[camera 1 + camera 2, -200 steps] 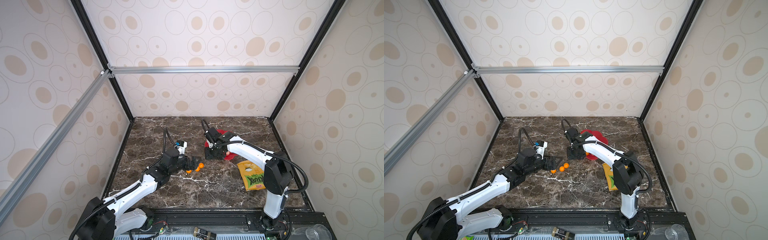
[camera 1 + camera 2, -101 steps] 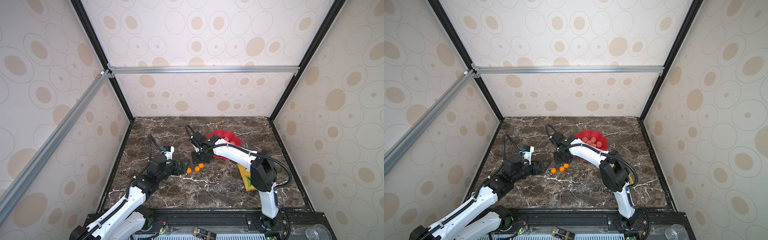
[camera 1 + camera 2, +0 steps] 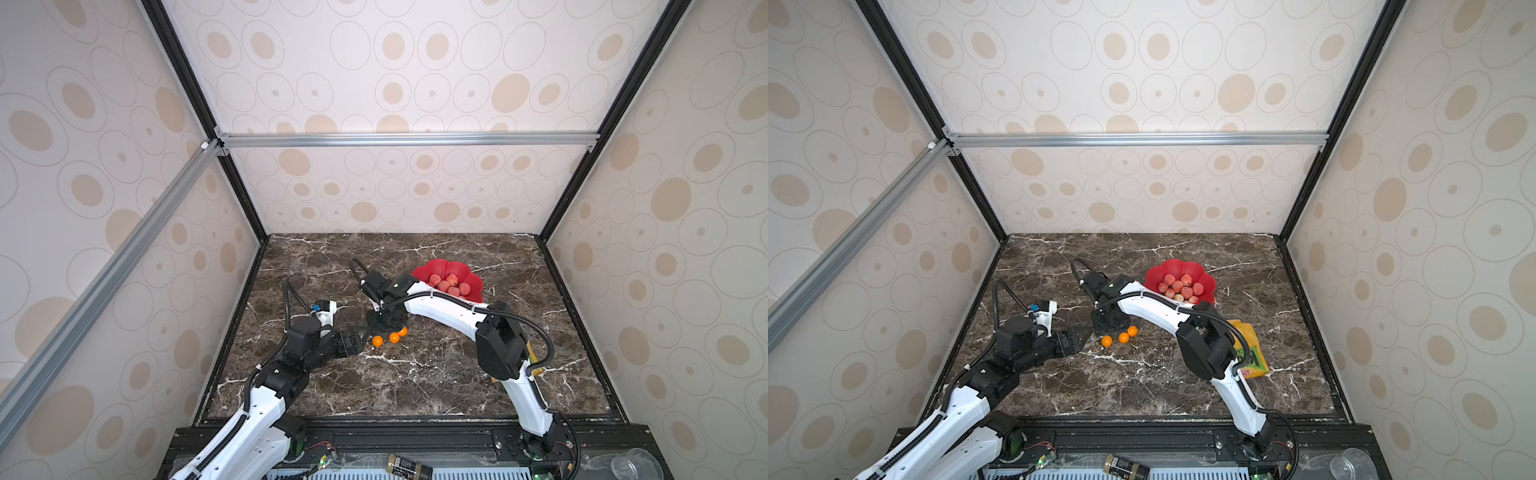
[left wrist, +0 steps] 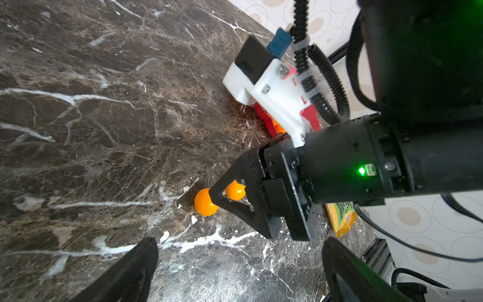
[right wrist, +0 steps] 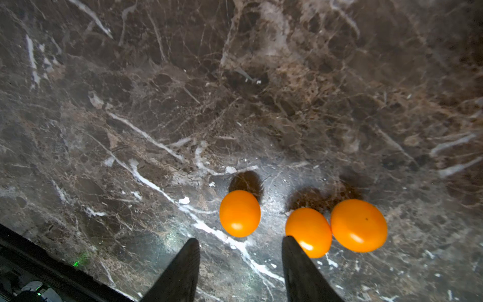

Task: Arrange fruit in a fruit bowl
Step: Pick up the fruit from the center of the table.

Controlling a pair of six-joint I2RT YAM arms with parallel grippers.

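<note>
Currently the right gripper (image 5: 240,244) points tip-down over three small glossy round orange fruits (image 3: 1123,337) on the dark brown marble tabletop (image 3: 415,374). Its jaws are partway apart with nothing between them, so nothing is held.

Right wrist view:
- The lone orange fruit (image 5: 240,213) sits just past the gap between the fingertips, not inside it.
- The middle orange fruit (image 5: 308,232) touches the outer orange fruit (image 5: 358,225). One black fingertip (image 5: 295,261) overlaps the middle one; can't tell if they're in contact.
- The outer one lies clear of the jaws.

In both top views the right gripper (image 3: 384,322) hangs right at the far edge of the orange row.

The left gripper (image 4: 240,243) has its jaws spread wide and empty. It sits low over the tabletop, pointing at the row. The lone fruit is the one nearest it, close but not touching.

The glossy red shallow plastic bowl with scalloped rim (image 3: 432,268) sits toward the back of the tabletop, apart from both grippers and from the orange row. The right forearm crosses its near edge in the top views. It holds a heap of pink-red peach-like fruits (image 3: 1179,286).

A yellow-green snack bag (image 3: 1252,353) lies flat on the tabletop, partly hidden by the right arm's elbow.
</note>
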